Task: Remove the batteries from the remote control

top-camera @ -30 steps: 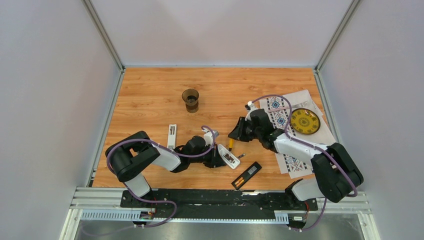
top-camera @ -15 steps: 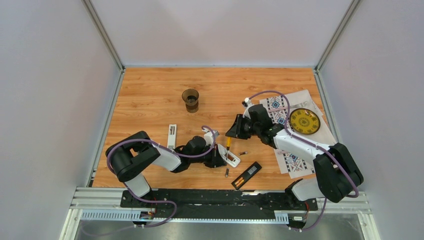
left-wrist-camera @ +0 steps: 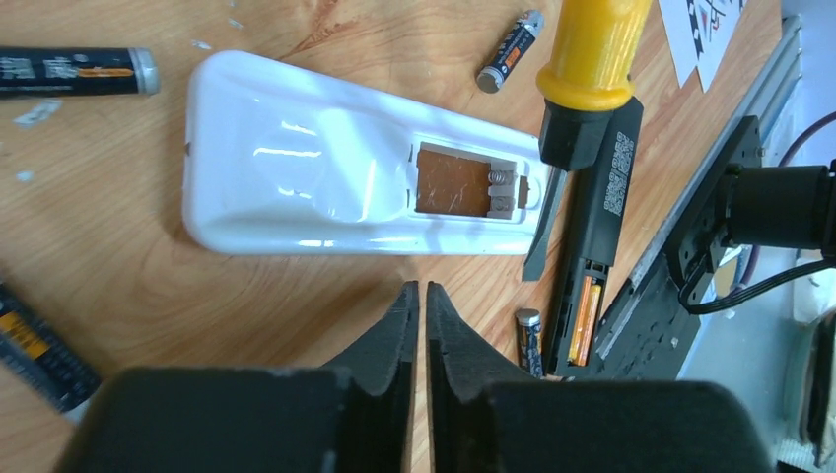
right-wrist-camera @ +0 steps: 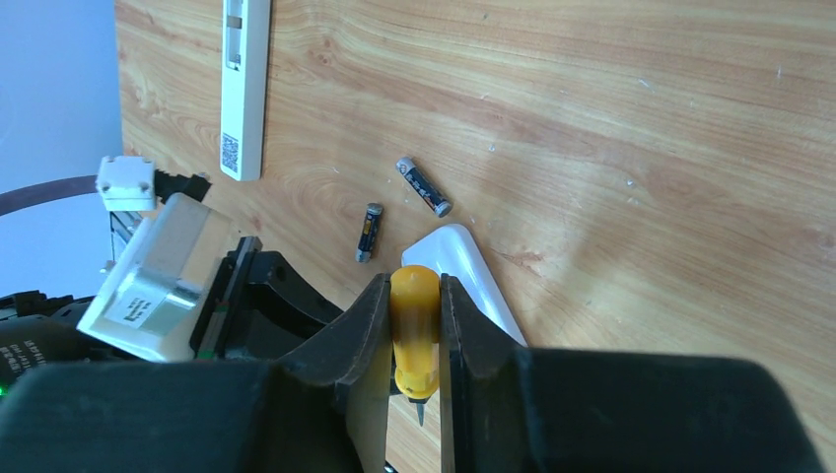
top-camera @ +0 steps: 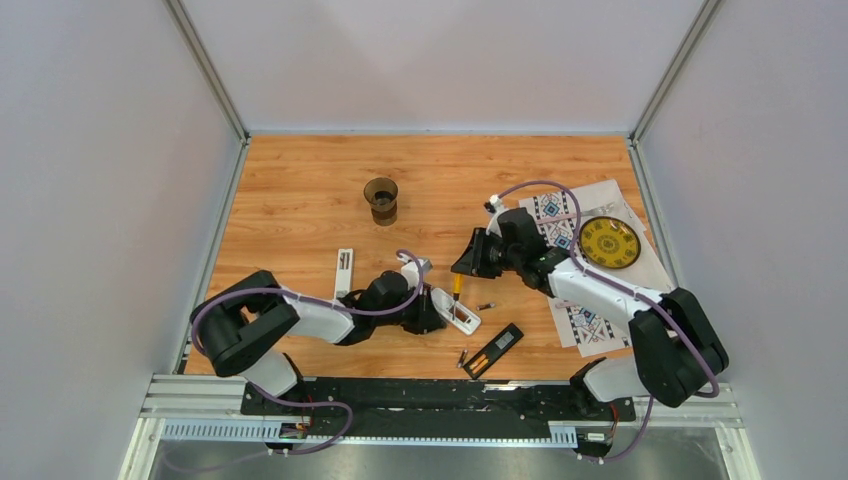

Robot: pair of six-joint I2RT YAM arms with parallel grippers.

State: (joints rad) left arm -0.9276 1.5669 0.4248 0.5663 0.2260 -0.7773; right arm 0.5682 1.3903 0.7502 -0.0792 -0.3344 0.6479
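The batteries [right-wrist-camera: 424, 187] lie loose on the counter [top-camera: 300, 180] around the white remote control [left-wrist-camera: 325, 177], whose open compartment [left-wrist-camera: 458, 185] shows only its bare brown backing. A second ago the left hand [left-wrist-camera: 421, 296] was fully shut and held nothing. Now the remote lies flat, back upward, and the hand has drawn just clear, its fingers a thin slit apart with nothing between them. One cell that dropped near the front edge has rolled a little closer to the black remote [left-wrist-camera: 594, 227]. The right hand [right-wrist-camera: 414, 288] is clamped on the yellow handle of the screwdriver [left-wrist-camera: 592, 49] and has hardly moved in the last half second; the blade sits just beside the white remote's end. So this remote looks emptied, while the black one carries orange cells [left-wrist-camera: 584, 320] in its open bay, probably the work left. Two sit there side by side. A dark thing [left-wrist-camera: 34, 345] with orange markings is cut off at the lower left of the left wrist view. From above the cells are mere specks.
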